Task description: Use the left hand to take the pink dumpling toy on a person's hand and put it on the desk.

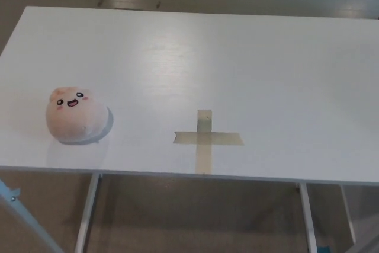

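The pink dumpling toy point(76, 115), a round plush with a smiling face, rests upright on the white desk point(237, 63) near its front left part, a little back from the front edge. Nothing touches it. Neither of my hands shows in the head view, and no person's hand is visible either.
A cross of beige tape point(206, 138) is stuck to the desk near the middle of its front edge. White desk legs point(87, 211) show below the front edge, over a brown floor. A light metal bar point(23, 217) crosses the lower left corner.
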